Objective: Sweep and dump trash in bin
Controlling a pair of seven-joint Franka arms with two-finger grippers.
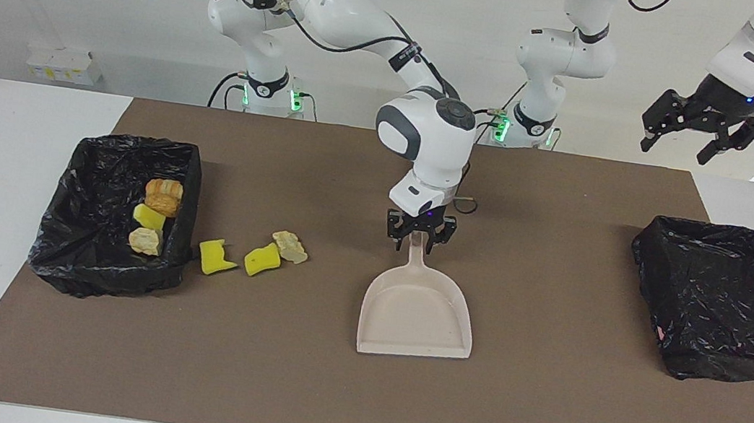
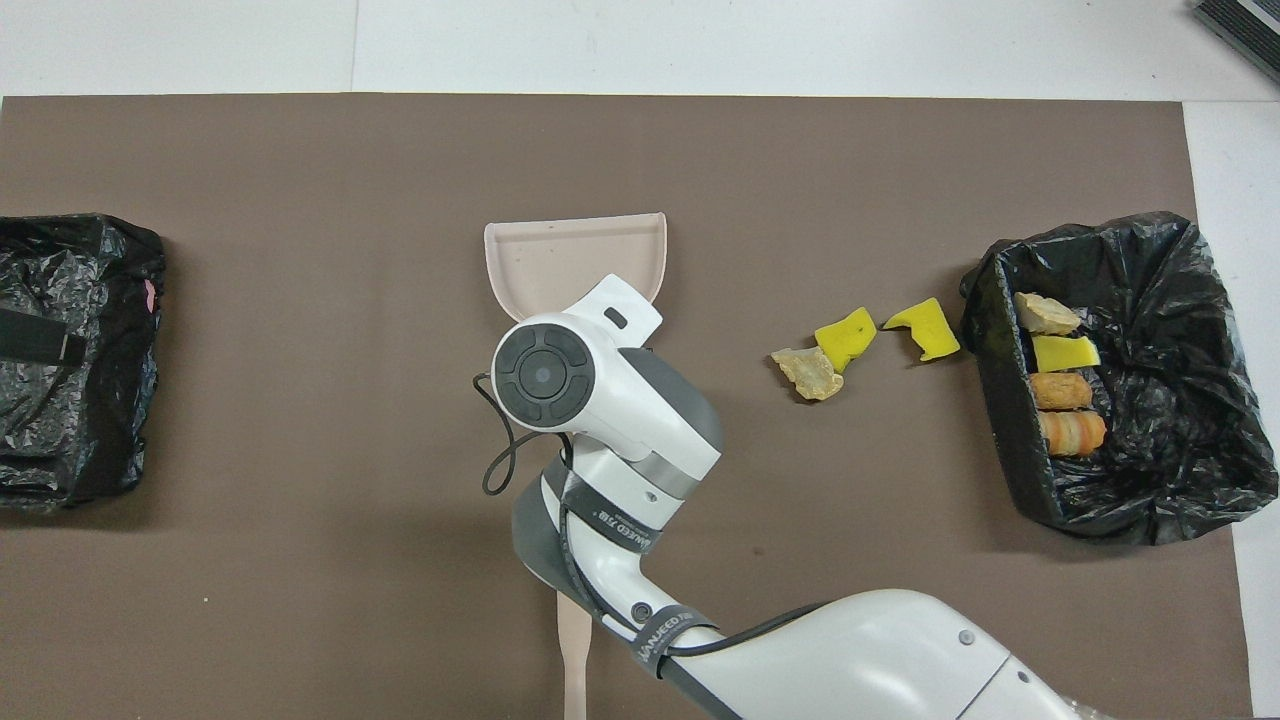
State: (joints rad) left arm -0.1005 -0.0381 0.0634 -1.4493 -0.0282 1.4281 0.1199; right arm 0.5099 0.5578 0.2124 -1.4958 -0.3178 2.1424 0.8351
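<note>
The beige dustpan (image 1: 415, 318) (image 2: 570, 255) lies flat on the brown mat mid-table, its handle toward the robots. My right gripper (image 1: 419, 240) stands open at the handle's top, one finger on each side; from overhead the wrist hides it. Three trash bits lie on the mat beside the bin (image 1: 106, 278) (image 2: 1150, 500): two yellow sponge chunks (image 1: 216, 257) (image 1: 263, 259) and a beige lump (image 1: 290, 247) (image 2: 808, 373). Several more bits (image 1: 163, 195) (image 2: 1065, 352) lie inside that bin. My left gripper (image 1: 704, 134) waits open, high over the left arm's end.
A second black-lined bin (image 1: 722, 301) (image 2: 60, 350) sits at the left arm's end of the mat. A beige brush handle (image 2: 575, 650) lies near the robots, partly under the right arm. A loose black cable (image 2: 495, 470) hangs from the wrist.
</note>
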